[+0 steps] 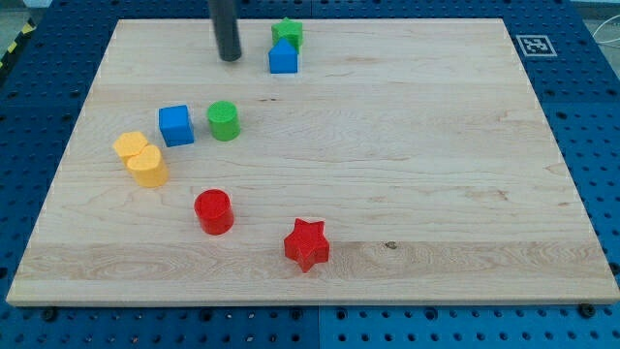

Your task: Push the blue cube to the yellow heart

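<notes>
blue cube (175,125) beside green cylinder (223,120) | yellow heart (130,145) near | my tip (230,58) far | no fingers

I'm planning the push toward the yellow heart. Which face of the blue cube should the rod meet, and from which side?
Meet the blue cube on its flat face toward the view's right, slightly high, pushing left and down toward the yellow heart. The green cylinder stands close on that side, so my tip, now near the view's top, would probably enter the gap from above.
</notes>
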